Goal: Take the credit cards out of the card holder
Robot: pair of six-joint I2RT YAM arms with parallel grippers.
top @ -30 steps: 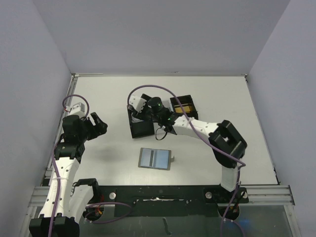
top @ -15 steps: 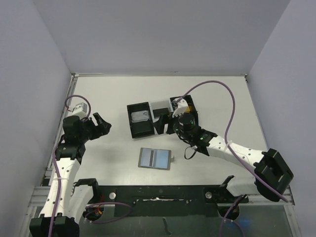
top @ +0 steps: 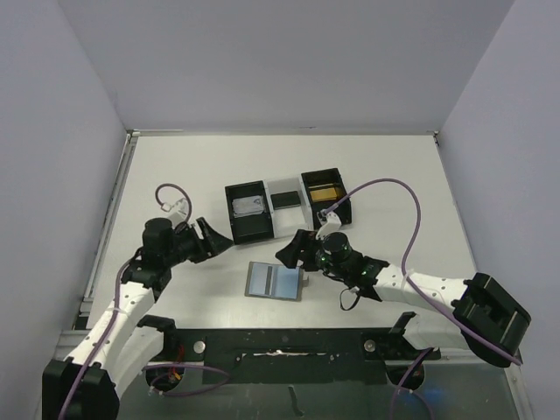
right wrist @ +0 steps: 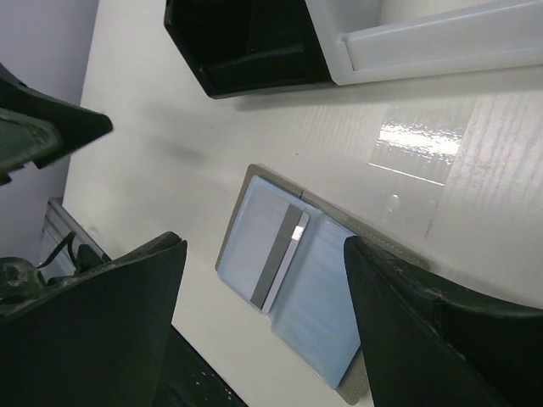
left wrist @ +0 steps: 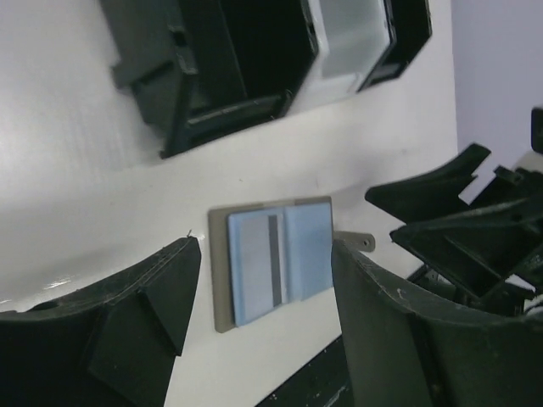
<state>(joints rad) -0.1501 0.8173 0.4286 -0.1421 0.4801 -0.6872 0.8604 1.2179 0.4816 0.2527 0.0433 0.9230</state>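
Note:
The card holder (top: 275, 281) lies open and flat near the table's front edge, blue-grey panels up; it also shows as the card holder (left wrist: 301, 254) and card holder (right wrist: 318, 297). A credit card (right wrist: 259, 237) with a dark stripe sits in its left panel, seen too as the card (top: 262, 280) and card (left wrist: 250, 263). My left gripper (top: 210, 236) hangs open just left of the holder, nothing between its fingers (left wrist: 265, 246). My right gripper (top: 293, 248) stands open above the holder's far right corner, also empty (right wrist: 265, 246).
A black-and-white three-compartment tray (top: 284, 223) stands behind the holder. A light card (top: 248, 206) lies in its left black compartment, a dark item (top: 284, 199) in the white middle, a yellow card (top: 325, 191) in the right one. The black frame rail (top: 280, 350) runs along the front edge.
My right arm has swung back from the tray's left compartment, where a card now shows, down to the card holder. My left arm has moved right and nearer to the holder.

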